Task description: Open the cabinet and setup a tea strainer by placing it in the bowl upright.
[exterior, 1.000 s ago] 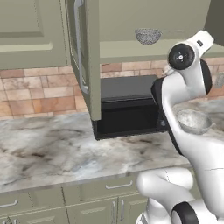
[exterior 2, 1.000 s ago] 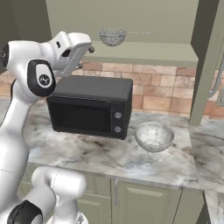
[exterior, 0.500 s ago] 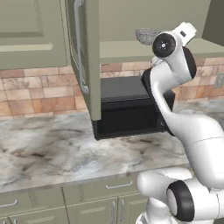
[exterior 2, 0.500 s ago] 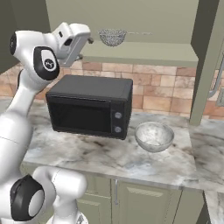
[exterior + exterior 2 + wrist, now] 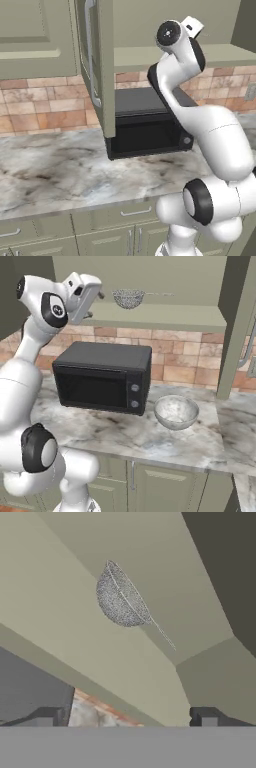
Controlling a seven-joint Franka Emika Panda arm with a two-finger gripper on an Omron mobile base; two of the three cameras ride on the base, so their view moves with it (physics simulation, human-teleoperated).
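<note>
Hand view, tea strainer mid-shelf (jaws wide)

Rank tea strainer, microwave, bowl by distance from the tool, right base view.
1. Small silver wire-mesh tea strainer: on the open cabinet's shelf, just right of the open tool.
2. Black box-shaped microwave: on the counter, below the tool.
3. Round speckled grey-white bowl: on the counter right of the microwave, farthest.
</note>
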